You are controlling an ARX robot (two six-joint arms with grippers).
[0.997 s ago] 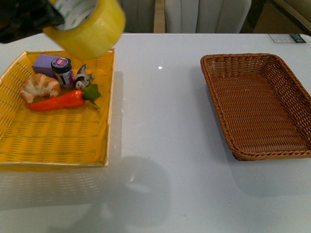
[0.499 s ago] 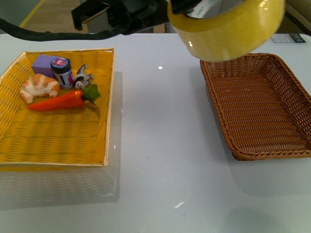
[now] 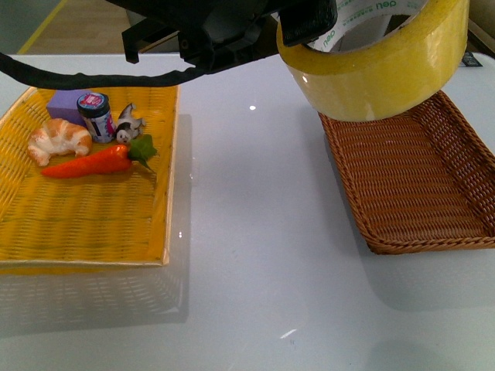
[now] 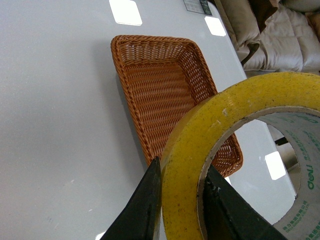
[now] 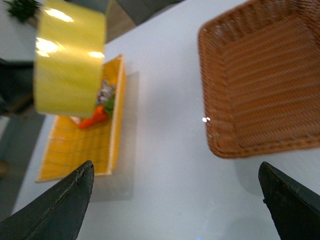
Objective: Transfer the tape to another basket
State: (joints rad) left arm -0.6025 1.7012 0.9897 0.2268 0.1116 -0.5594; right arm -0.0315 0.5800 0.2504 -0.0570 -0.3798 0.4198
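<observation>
The tape is up in the air, high over the table. It looks to be about over the far left part of the brown basket, touching nothing below it. The basket is empty, so the tape is not yet put down.

The left gripper is clamped on the tape. One finger is inside the hole and one is outside, so they squeeze the wall of the roll between them.

I think the tape is quite light. It is a stiff ring and should keep its shape when squeezed. Its yellow outside looks smooth and shiny, so it might be a bit slippery. It does not look like it would break if dropped. Pinching the wall, as now, looks like a good way to hold it.

The right gripper holds nothing, and its two fingers are wide apart. It hangs above the table, near the basket.

Now the count. There is one tape, one brown basket on the right, and one yellow tray on the left. In the tray's far part lie five things: one croissant, one carrot, one jar, one purple block and one small toy.
</observation>
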